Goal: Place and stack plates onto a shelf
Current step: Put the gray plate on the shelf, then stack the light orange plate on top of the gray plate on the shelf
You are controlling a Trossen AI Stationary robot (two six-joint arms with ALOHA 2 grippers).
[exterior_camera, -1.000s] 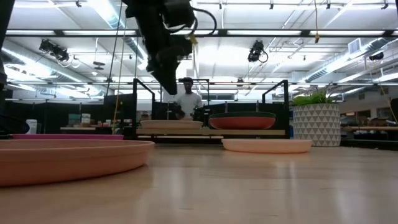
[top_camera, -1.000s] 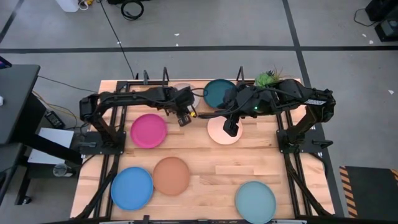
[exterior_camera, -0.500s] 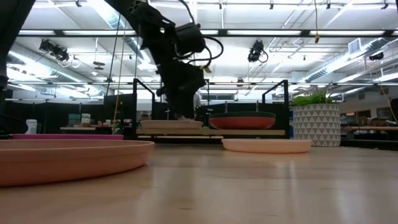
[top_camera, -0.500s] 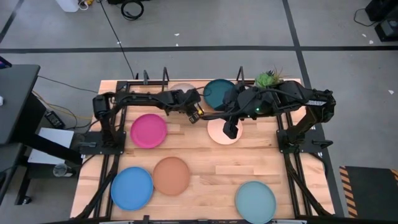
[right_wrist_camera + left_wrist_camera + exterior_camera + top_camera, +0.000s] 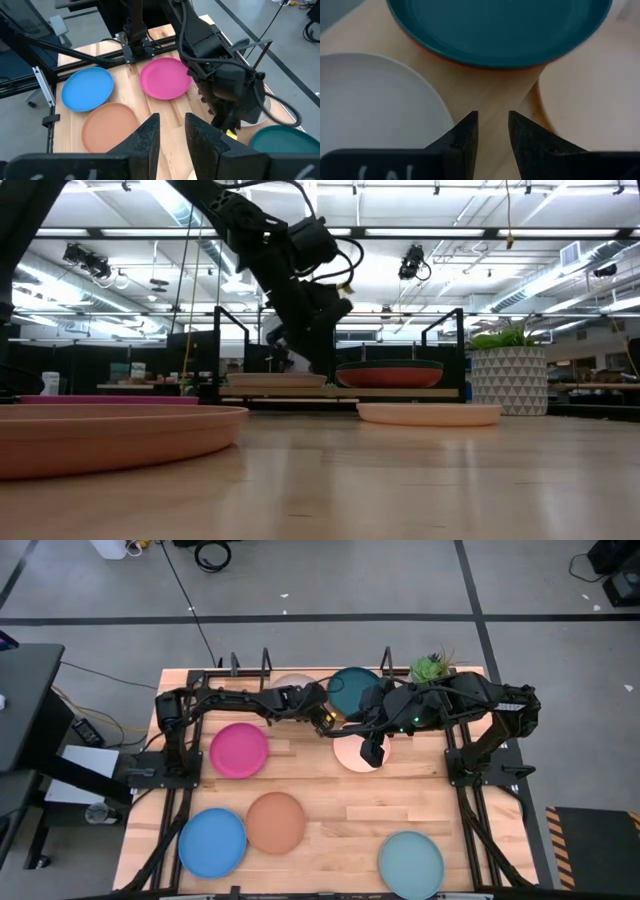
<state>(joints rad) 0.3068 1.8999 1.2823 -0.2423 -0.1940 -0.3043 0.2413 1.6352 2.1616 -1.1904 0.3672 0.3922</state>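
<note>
On the shelf, the dark teal plate lies on the orange-red plate, with the grey plate beside them. My left gripper, part open, hovers over the wood between the grey plate, the teal plate and the cream plate. The cream plate lies flat on the table. My right gripper, part open, hangs above it. Magenta, blue, peach-tan and pale aqua plates lie flat on the table.
A potted green plant stands at the far right corner beside the shelf. The shelf's black upright posts rise around the stacked plates. Both arms cross close together over the table's far middle. Bare wood lies between the near plates.
My left gripper has swung toward the table's right and come down, from beside the magenta plate to the gap between the grey and teal plates at the shelf's front. No plate has moved.
</note>
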